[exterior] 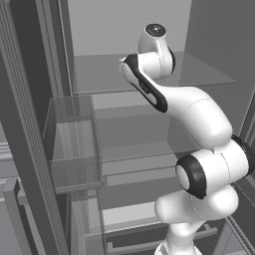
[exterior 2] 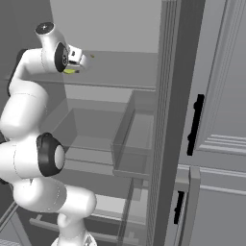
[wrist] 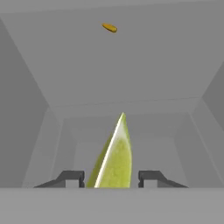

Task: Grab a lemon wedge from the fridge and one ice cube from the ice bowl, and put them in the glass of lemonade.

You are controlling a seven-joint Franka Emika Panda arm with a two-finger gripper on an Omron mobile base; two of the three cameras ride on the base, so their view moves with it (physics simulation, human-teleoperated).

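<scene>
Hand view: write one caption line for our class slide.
End effector with a lemon wedge between its fingertips, inside the fridge.

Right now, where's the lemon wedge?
The lemon wedge stands between the pincer fingertips in the hand view, inside the fridge above its upper shelf.

Right base view, right side of frame: pale panelled cabinet door (exterior 2: 226, 86), short black handle (exterior 2: 195, 125) at its left edge. Below it a second cabinet front (exterior 2: 216, 216) with a smaller black handle (exterior 2: 178, 207). Hand view, upper centre: small orange-yellow oval object (wrist: 109, 28), too small to identify.
</scene>
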